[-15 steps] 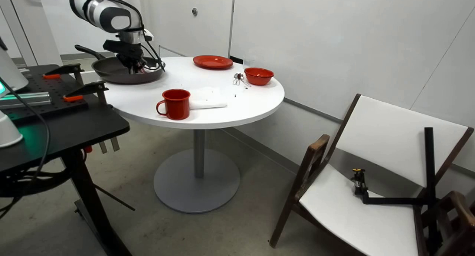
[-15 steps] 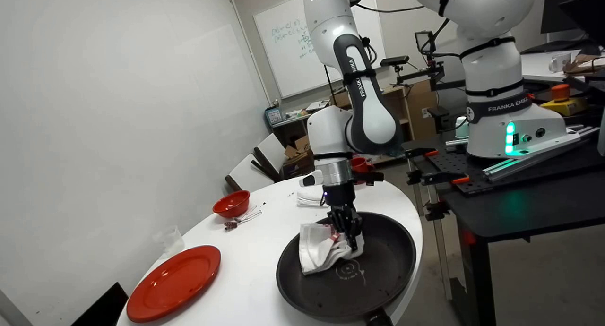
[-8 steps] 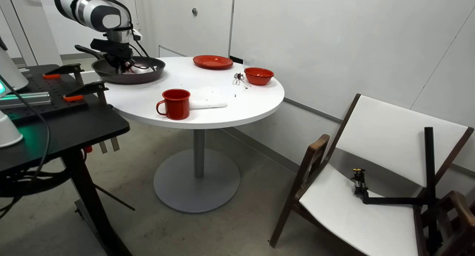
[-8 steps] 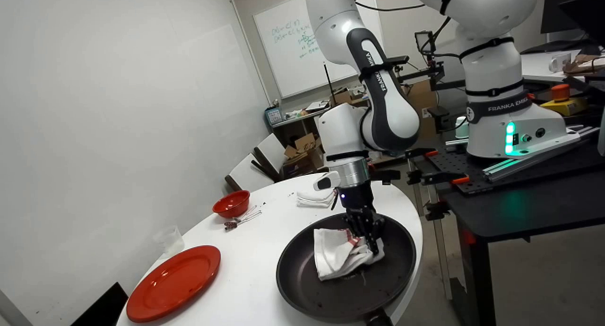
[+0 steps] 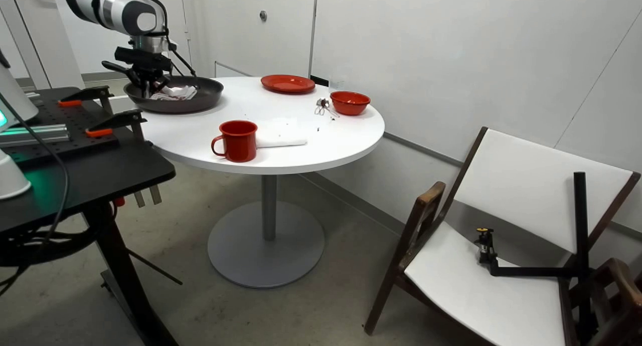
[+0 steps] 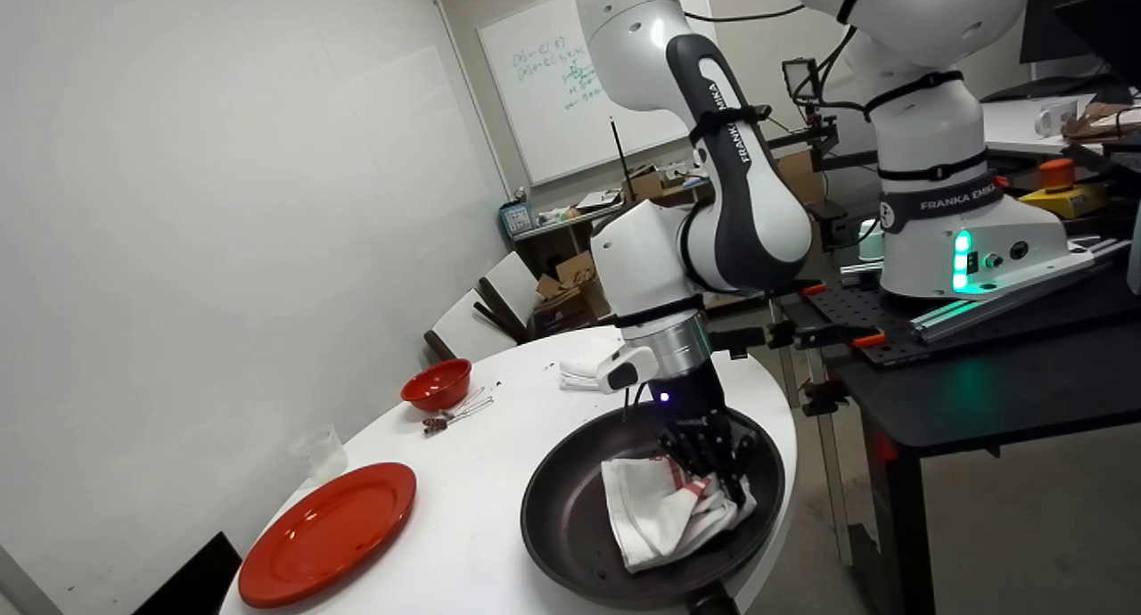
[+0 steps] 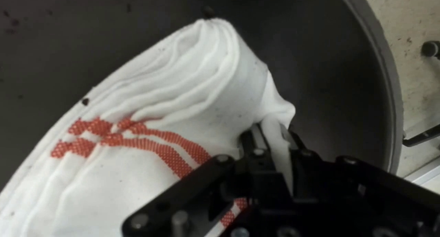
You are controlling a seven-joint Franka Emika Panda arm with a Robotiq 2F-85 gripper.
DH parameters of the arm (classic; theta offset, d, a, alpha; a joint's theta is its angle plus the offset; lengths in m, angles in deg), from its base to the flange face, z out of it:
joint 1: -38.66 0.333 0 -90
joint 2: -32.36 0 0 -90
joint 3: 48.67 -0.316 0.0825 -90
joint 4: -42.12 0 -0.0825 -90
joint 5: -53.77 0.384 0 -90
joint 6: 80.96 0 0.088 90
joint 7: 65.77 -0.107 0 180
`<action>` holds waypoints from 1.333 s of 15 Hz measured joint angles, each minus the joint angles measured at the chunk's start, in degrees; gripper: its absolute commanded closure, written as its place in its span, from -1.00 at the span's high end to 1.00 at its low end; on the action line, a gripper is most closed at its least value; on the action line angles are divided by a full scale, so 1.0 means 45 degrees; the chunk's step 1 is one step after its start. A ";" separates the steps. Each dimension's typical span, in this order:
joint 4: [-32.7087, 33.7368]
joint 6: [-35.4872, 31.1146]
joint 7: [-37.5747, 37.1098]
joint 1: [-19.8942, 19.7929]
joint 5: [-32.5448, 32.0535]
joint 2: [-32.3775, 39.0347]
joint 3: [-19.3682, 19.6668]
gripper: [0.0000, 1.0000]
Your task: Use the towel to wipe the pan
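Note:
The pan [image 6: 570,535] lies on the round white table, its dark round rim and black handle showing in both exterior views. Inside it, a white towel [image 6: 646,508] with red stripes is spread in loose folds on the pan's floor. My gripper [image 7: 271,134] is shut on a pinched fold of this towel, and white fabric runs up between the fingers in the wrist view. In an exterior view the gripper [image 5: 146,90] points down inside the pan [image 5: 200,104], near the wall on the robot base's side. The fingertips themselves are partly buried in cloth.
A red mug [image 5: 239,141], a red bowl [image 5: 350,103], a red plate [image 6: 330,535], wire utensils [image 6: 455,414] and a folded white cloth [image 6: 579,374] share the table. Beside the table stands a black desk [image 5: 100,168] with clamps at its edge. Dark crumbs [image 7: 86,101] dot the pan and towel.
Arm, gripper and towel have slid across the pan's floor toward the robot base's side and somewhat toward the handle. The pan and the tableware have stayed put.

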 measured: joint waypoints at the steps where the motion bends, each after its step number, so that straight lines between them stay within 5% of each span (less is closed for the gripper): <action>1: 0.0223 0.0344 0.0073 0.0153 -0.0004 0.0005 -0.0018 -0.92; 11: 0.3199 0.3273 0.1957 0.0732 -0.0001 0.0271 -0.0282 -0.92; 20: 0.3571 0.2004 0.2183 0.0091 0.0144 0.0175 -0.0138 -0.92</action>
